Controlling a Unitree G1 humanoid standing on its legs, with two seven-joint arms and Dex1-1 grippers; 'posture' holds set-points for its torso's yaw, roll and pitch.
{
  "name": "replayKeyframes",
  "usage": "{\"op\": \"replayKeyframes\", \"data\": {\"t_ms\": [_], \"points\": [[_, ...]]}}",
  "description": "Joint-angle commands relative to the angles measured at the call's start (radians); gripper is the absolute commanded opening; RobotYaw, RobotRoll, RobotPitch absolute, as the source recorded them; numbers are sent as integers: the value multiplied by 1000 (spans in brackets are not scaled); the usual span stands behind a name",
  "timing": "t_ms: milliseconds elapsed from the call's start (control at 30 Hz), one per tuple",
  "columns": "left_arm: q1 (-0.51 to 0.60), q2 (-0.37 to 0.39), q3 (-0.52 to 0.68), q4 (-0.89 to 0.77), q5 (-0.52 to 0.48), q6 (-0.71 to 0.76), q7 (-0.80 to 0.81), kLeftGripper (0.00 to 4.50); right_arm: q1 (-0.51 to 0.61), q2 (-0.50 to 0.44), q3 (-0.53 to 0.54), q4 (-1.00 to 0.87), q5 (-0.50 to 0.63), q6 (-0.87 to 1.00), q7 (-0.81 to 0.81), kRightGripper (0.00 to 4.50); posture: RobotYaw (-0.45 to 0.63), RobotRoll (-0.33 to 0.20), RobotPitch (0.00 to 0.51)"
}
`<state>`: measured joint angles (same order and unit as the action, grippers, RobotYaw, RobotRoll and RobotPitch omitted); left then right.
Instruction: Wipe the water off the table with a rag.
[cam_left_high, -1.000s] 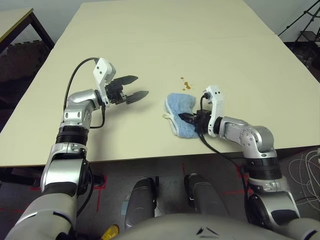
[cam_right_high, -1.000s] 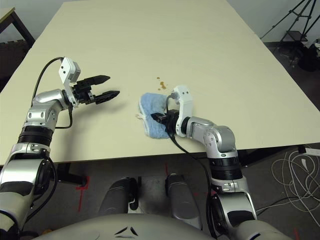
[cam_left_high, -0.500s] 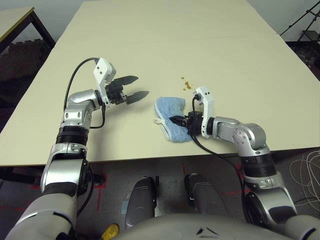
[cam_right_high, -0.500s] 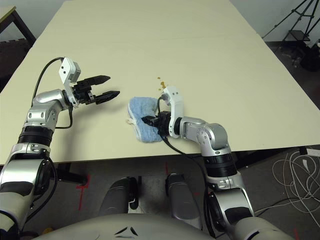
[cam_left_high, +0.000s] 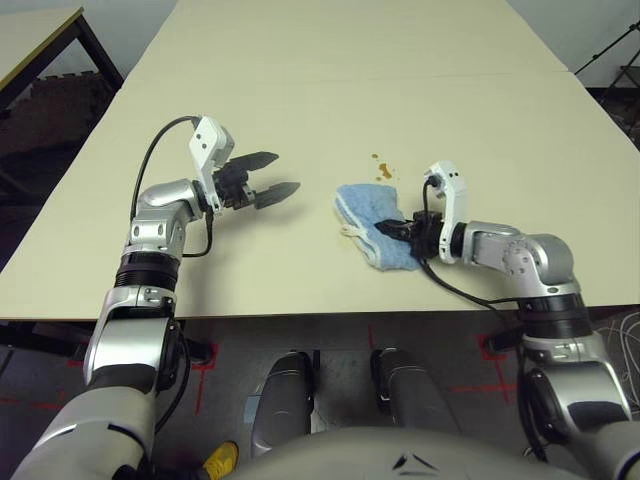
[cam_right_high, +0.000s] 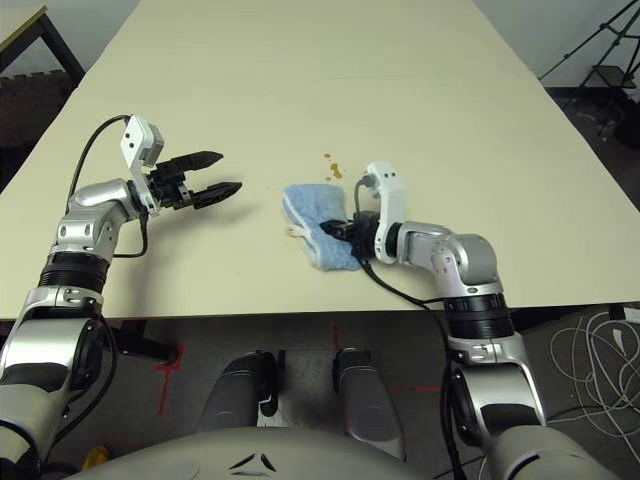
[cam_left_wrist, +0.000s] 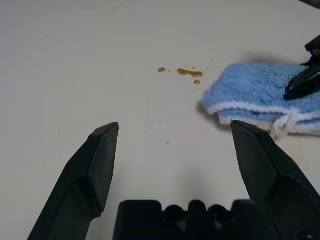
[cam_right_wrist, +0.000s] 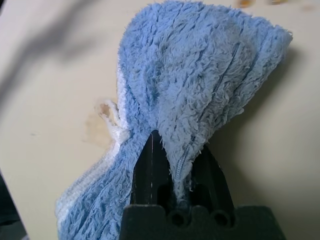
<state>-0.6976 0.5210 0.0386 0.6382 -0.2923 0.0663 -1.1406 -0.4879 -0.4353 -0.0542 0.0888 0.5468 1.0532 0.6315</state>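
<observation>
Rag pinched, drops beside it

Right-of-centre in the left eye view, we see the right pincer (cam_left_high: 408, 232) pinching the blue rag (cam_left_high: 372, 222) on the counter (cam_left_high: 300, 120); left pincer (cam_left_high: 265, 178) spread. Only the right wrist view shows the cloth's fold between both fingers (cam_right_wrist: 150, 172). Amber drops (cam_left_wrist: 190, 73) lie nearby.

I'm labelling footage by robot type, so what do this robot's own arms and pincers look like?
Both arms are silver with rounded joint housings and black ribbed bands. Each ends in a black pincer, left and right, with two tapering, pointed fingers. A white bracket with small dark holes stands by each pincer, and black cables loop alongside.
</observation>
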Motion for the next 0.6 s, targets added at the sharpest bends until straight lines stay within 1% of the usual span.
{"op": "replayKeyframes", "data": {"t_ms": [33,133,200,300,600], "points": [[-4,0,-3,4,12,-4,-4,4500,-36,-48,-66,70,-3,-27,5,98,-136,0,137],[-5,1,-2,8,12,-5,-4,4500,-86,-56,-124,163,-16,-86,-25,97,-138,0,137],[-5,1,-2,9,12,-6,-4,4500,-115,-48,-145,216,-33,-133,-50,97,-139,0,136],[-5,1,-2,10,13,-6,-3,4500,-146,-23,-155,272,-49,-185,-76,96,-137,0,137],[1,6,2,4,12,-4,0,4500,-254,95,-158,513,-138,-401,-168,96,-126,0,137]]}}
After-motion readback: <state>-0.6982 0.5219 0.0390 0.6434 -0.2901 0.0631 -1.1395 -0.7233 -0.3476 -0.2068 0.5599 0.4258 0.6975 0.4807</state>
